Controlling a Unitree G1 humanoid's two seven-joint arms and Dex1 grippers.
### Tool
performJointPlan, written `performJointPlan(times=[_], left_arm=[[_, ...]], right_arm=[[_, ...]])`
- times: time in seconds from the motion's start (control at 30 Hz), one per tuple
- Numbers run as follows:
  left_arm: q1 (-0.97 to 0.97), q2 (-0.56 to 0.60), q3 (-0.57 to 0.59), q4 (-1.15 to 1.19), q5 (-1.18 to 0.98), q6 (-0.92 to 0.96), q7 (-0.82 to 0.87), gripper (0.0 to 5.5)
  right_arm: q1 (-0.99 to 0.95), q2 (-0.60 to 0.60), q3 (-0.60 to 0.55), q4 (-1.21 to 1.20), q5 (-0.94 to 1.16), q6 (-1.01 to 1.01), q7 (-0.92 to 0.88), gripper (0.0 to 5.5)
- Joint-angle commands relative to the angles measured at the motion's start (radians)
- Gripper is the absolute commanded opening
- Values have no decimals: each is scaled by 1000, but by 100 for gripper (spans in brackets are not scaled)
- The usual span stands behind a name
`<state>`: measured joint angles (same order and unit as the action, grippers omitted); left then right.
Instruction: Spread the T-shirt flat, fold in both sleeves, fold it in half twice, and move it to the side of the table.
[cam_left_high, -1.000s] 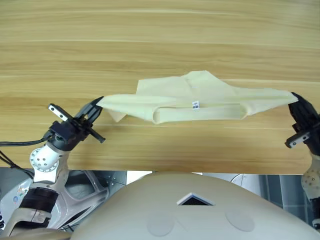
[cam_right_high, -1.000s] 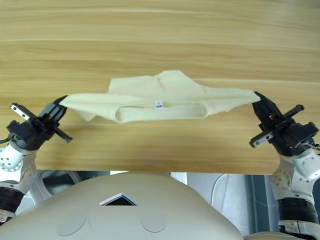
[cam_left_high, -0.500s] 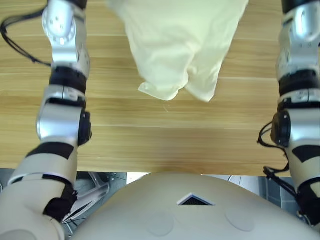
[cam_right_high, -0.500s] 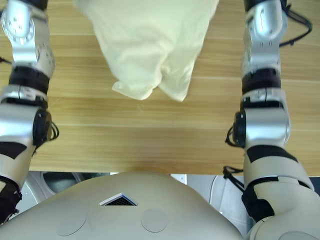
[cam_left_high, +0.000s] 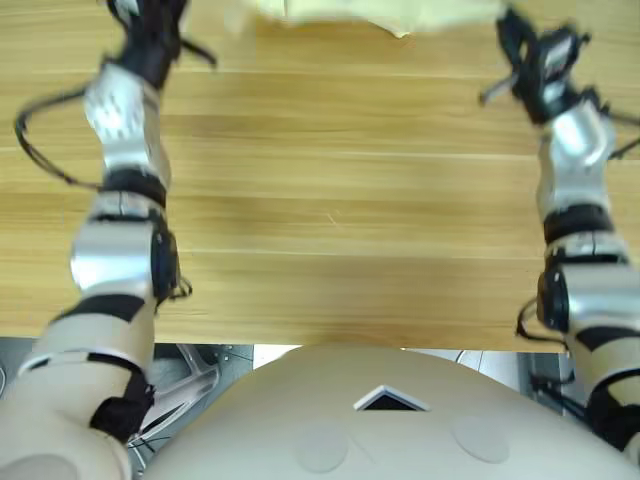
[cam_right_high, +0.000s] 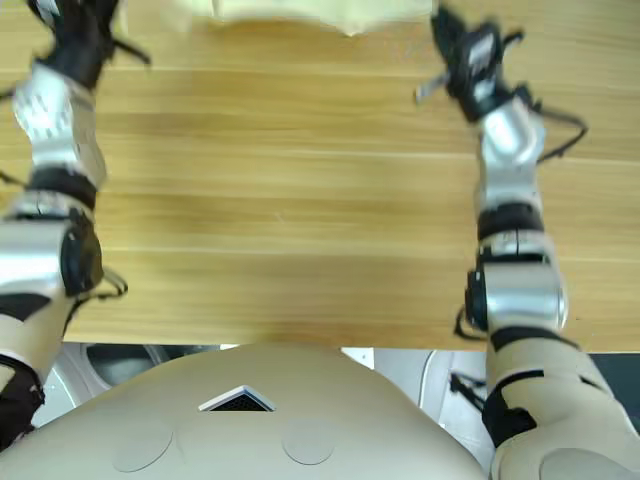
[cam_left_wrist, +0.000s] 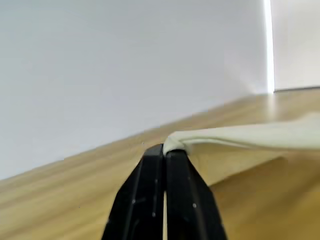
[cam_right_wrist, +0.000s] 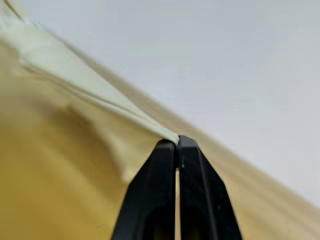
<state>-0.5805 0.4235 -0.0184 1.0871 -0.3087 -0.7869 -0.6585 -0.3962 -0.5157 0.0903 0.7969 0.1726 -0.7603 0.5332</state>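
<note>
The pale yellow T-shirt (cam_left_high: 370, 12) stretches across the far part of the wooden table (cam_left_high: 330, 200), its near edge just inside the top of the head views. My left gripper (cam_left_wrist: 164, 148) is shut on one end of the T-shirt (cam_left_wrist: 250, 136), the cloth pinched at its black fingertips. My right gripper (cam_right_wrist: 176, 141) is shut on the other end of the T-shirt (cam_right_wrist: 75, 75). In the head views both arms reach far forward, the left gripper (cam_left_high: 150, 15) at the upper left and the right gripper (cam_left_high: 515, 30) at the upper right. Most of the shirt is hidden beyond the top edge.
A plain white wall (cam_left_wrist: 125, 65) stands behind the table's far edge. The table's near edge (cam_left_high: 330, 335) runs across the lower part of the head views.
A second ago the shirt hung stretched between the grippers near the front edge. Half a second ago it dangled lifted over mid-table. Now both arms have swung it out to the far side.
</note>
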Motion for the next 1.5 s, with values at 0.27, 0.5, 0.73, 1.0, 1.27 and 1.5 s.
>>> performJointPlan(times=[0.27,0.5,0.73,1.0,1.27,1.5], left_arm=[[775,205,-50,-564,103,-141,-153,28],[850,191,11,-577,154,-112,-59,132],[919,187,43,-628,144,-91,-21,263],[975,172,115,-701,-59,-42,-101,395],[899,66,139,-919,-298,62,-143,513],[851,-59,148,-905,-206,119,-42,513]], right_arm=[[548,-225,-4,-441,-7,50,245,0],[673,-260,1,-520,-60,15,293,0],[766,-277,-13,-607,-109,9,285,79],[871,-299,-93,-658,-73,21,273,217],[558,-235,-199,-562,7,125,163,256],[237,-136,-7,-225,-380,163,-5,256]])
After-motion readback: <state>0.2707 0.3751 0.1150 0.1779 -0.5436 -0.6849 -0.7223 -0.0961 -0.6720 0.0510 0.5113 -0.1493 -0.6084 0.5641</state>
